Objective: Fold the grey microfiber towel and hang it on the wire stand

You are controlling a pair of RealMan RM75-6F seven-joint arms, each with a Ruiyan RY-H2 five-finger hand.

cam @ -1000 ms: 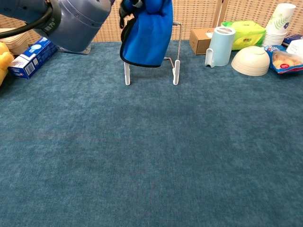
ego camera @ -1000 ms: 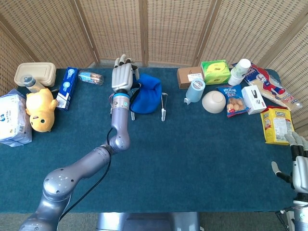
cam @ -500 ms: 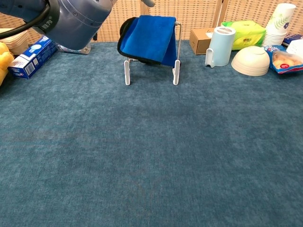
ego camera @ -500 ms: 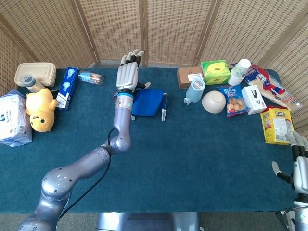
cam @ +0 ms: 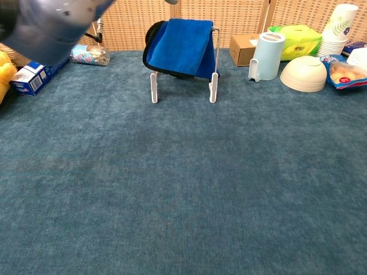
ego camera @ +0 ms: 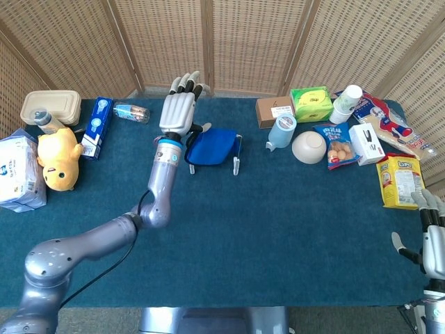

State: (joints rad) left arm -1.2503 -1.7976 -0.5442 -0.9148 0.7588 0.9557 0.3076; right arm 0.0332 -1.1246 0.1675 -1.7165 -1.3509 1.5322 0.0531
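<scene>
1. The left hand (ego camera: 178, 111) is raised above the blue-carpeted surface (ego camera: 278, 209), its fingers (ego camera: 186, 82) straight, spread apart and holding nothing.
2. Just to the right of those fingers, the towel (cam: 183, 46), blue in both views, hangs folded over the top of the wire stand (cam: 213, 69).
3. In the chest view the towel drapes down the front of the stand, with a dark edge showing at its left and lower border; the stand's two white feet rest on the surface below it.
4. The left hand does not touch the towel; its thumb side is nearest to the cloth.
5. The right hand (ego camera: 432, 236) shows at the far right edge of the head view, well apart from the stand, fingers loosely apart and empty.
6. Beyond the left fingers stands a woven screen (ego camera: 243, 42).
7. To the left of them lie a blue box (ego camera: 96, 126), a yellow plush toy (ego camera: 59, 158) and a lidded container (ego camera: 50, 106).
8. Further right of the stand are a pale blue bottle (cam: 267, 55) and an upturned bowl (cam: 303, 73).
</scene>
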